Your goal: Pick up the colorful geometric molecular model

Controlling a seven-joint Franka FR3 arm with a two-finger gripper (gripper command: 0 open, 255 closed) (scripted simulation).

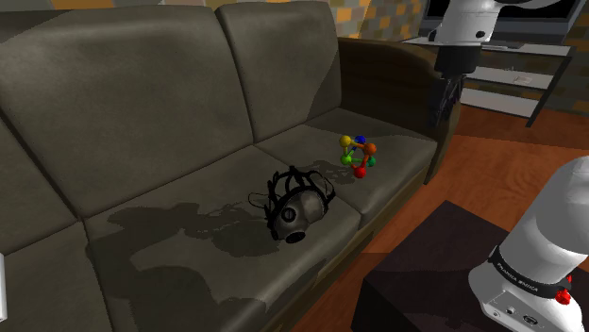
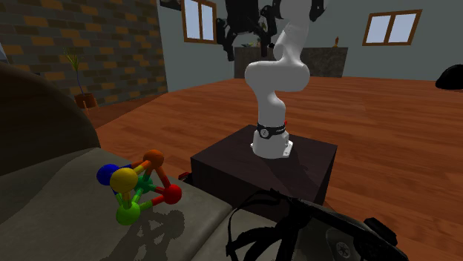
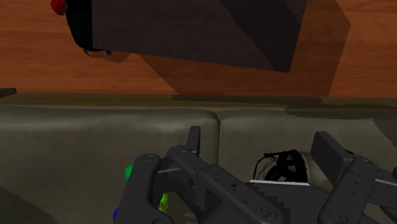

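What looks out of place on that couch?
A dark gas mask lies on the couch seat, straps splayed, with a colourful ball-and-stick model on the next cushion. Both are strange things to find on a couch. Nothing looks spilled or broken.

Arm base band (image 1: 522,275): pale lettering, too small to read, just above the stand (image 1: 425,269).
Readable text, numbers, signs: none legible anywhere beyond the stand.
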